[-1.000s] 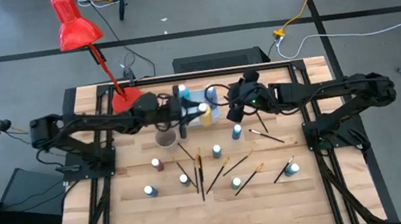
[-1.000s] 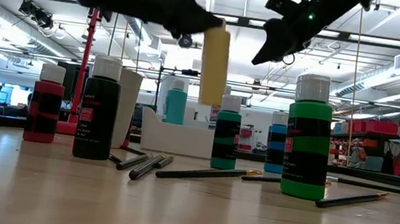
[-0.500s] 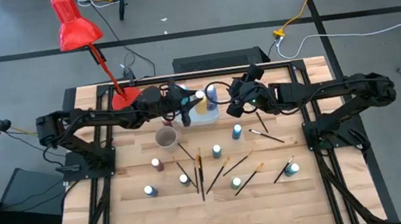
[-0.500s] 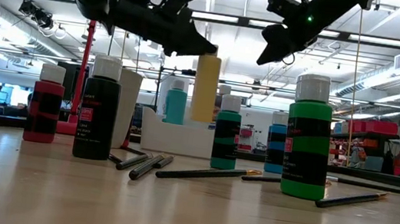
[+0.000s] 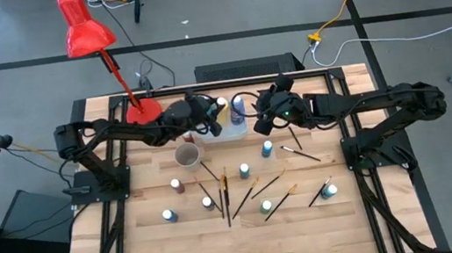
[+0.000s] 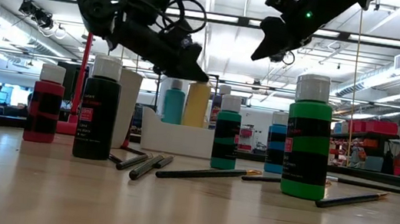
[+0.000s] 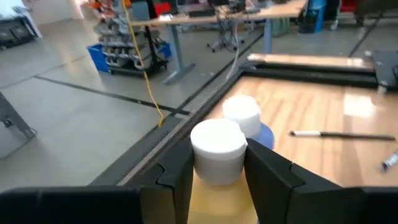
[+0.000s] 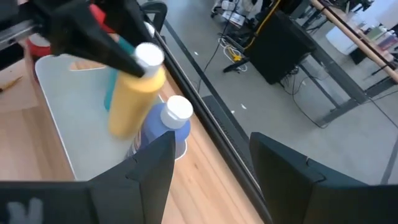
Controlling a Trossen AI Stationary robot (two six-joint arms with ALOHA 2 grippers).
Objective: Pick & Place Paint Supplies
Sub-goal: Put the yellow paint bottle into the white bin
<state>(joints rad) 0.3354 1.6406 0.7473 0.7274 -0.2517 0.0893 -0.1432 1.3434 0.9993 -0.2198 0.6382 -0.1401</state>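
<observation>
My left gripper is shut on a yellow paint bottle with a white cap and holds it over the white tray at the table's far side. In the low view the yellow bottle reaches down behind the tray's wall. A blue bottle with a white cap stands in the tray beside it. My right gripper hangs open just right of the tray, above the table, with nothing between its fingers. My left gripper pinches the yellow bottle's white cap between its two fingers. The fingers come nearly level from the table's left. The bottle hangs below them, tilted, cap up. Its bottom is hidden behind the tray wall, so whether it touches I cannot tell.
Several paint bottles and paintbrushes lie spread over the near half of the table. A paper cup stands near the tray. A red desk lamp stands at the far left. In the low view black and green bottles stand close.
My left gripper has gone down and a little toward the table's far edge, turning at the wrist, with the yellow bottle still in its hold. The bottle has sunk from well above the tray to behind its wall. My right gripper has kept still.
</observation>
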